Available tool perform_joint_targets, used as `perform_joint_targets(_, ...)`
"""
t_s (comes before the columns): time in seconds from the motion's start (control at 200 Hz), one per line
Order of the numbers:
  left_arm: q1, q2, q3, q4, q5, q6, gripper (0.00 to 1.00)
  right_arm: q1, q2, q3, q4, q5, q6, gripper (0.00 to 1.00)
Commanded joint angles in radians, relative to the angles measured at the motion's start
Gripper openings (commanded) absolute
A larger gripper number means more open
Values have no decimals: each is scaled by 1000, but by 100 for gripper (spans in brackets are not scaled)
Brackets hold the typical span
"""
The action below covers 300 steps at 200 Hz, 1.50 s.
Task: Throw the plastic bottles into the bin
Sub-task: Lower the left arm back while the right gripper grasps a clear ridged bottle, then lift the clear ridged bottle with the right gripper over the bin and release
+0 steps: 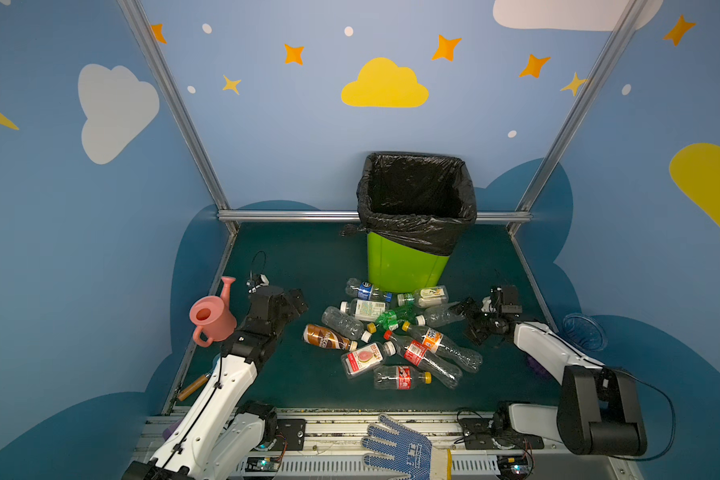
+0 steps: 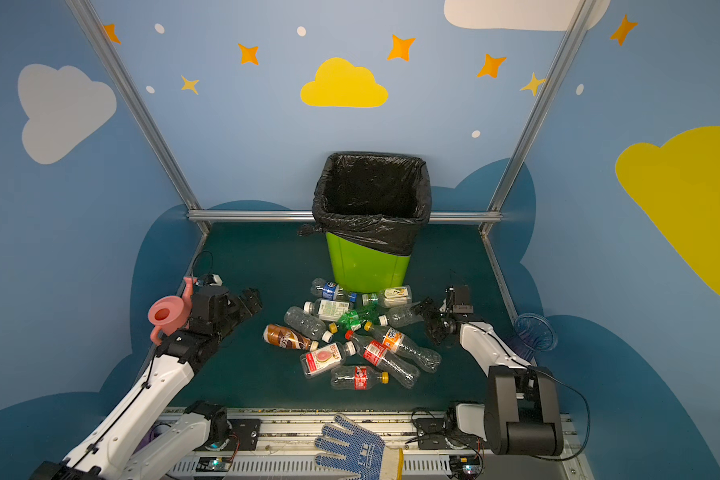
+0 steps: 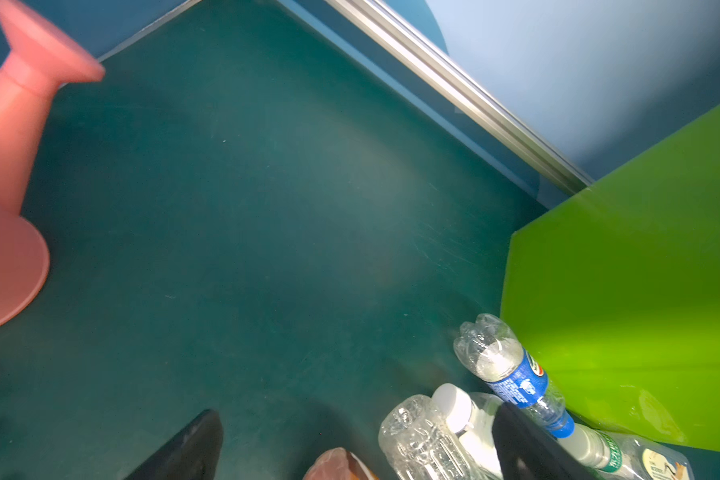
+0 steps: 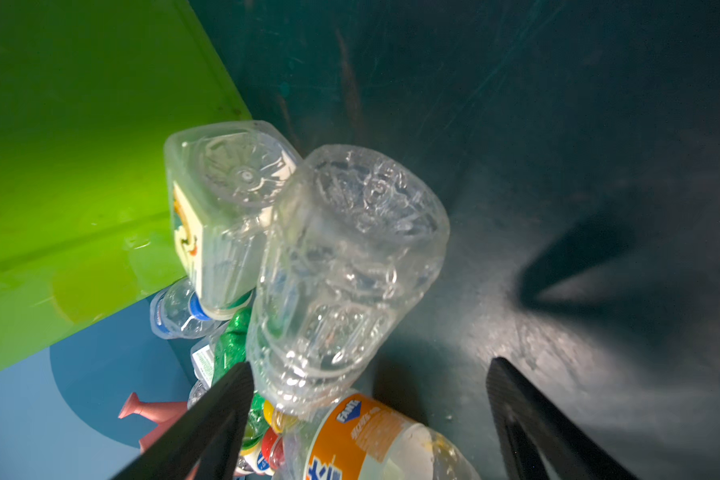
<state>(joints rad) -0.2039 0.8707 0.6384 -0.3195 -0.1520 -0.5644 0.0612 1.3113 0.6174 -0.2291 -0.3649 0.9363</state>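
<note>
Blue dotted glove (image 1: 395, 446) lies on the front rail, closest to the lens.

Far left: pink watering can (image 1: 213, 318) stands upright at the table edge, just beside the left arm. Left gripper (image 1: 298, 303) hovers left of the heap, jaws spread wide, nothing between them.

Centre: plastic bottles (image 1: 416, 353) lie heaped on the green table (image 1: 308, 257). Just behind the heap stands the bin (image 1: 404, 266), upright, with a black liner over its rim. A blue-labelled bottle (image 3: 516, 378) lies close against its foot.

Right: right gripper (image 1: 467, 323) is at the heap's right edge. Its jaws stand apart on either side of a clear crinkled bottle (image 4: 341, 257), not clamped.

Far right: ribbed vase (image 1: 585, 332) sits by the wall.
</note>
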Motion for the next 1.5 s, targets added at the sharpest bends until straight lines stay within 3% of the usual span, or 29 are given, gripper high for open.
perform_joint_targets(0.0, 14, -26, -18, -28, -14, -19, 100, 12, 33, 32, 40, 21, 2, 86)
perform_joint_targets(0.896, 66, -65, -48, -64, 8, -14, 100, 36, 216, 85, 179, 110, 119, 83)
perform_joint_targets(1.281, 77, -96, -58, -82, 2, -21, 100, 36, 191, 65, 189, 146, 164, 72)
perform_joint_targets(1.497, 77, -100, -63, -83, 2, -32, 100, 35, 125, 72, 176, 171, 182, 60)
